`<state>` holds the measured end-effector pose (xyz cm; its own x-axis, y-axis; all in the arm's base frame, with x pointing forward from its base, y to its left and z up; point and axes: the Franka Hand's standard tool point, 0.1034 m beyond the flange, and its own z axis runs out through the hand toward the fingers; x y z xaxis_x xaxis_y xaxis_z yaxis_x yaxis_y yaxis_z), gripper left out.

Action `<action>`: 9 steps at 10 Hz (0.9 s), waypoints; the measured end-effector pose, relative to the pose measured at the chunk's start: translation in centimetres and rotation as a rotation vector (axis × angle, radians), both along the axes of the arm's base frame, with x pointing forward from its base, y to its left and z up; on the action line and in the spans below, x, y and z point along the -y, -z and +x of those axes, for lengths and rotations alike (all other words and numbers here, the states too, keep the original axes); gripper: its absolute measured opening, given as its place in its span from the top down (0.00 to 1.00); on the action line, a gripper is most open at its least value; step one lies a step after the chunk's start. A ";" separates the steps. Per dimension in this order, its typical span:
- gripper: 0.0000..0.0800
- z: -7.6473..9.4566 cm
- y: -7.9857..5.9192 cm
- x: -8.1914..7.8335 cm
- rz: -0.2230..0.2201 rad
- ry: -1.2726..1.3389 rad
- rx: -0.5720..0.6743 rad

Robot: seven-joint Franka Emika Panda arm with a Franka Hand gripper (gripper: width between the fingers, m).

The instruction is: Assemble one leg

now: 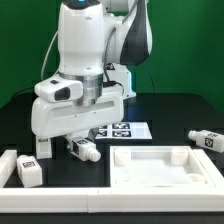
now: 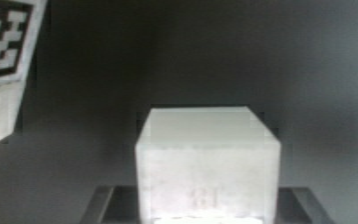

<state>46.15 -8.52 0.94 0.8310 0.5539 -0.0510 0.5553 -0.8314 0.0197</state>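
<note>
Spare leg (image 1: 28,172): sitting up front, untouched.
Panel (image 1: 165,168): a bit further back, rim up.
Pincer (image 1: 80,144): pinching the leg (image 1: 87,151) sideways, low near the surface (image 1: 180,120), between those two.
Risk: looks gripped near one end, so it might twist or slip, imo.

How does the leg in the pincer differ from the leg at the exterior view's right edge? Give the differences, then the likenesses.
The gripped leg sits between the fingers of the pincer; the right leg lies free on the table, untouched. The right leg shows its tag plainly; the gripped leg's tag can be made out too. Both are short white pegs.
</note>
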 end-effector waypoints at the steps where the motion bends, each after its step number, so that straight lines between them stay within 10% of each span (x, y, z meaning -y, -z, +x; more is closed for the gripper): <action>1: 0.54 0.0 -0.2 0.0 0.000 0.004 0.001; 5: 0.23 -0.2 -5.8 2.9 0.030 0.164 -0.084; 9: 0.19 0.1 -5.9 3.6 0.027 0.175 -0.087</action>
<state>46.27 -12.16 6.84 0.9077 0.4039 -0.1138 0.4014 -0.9148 -0.0454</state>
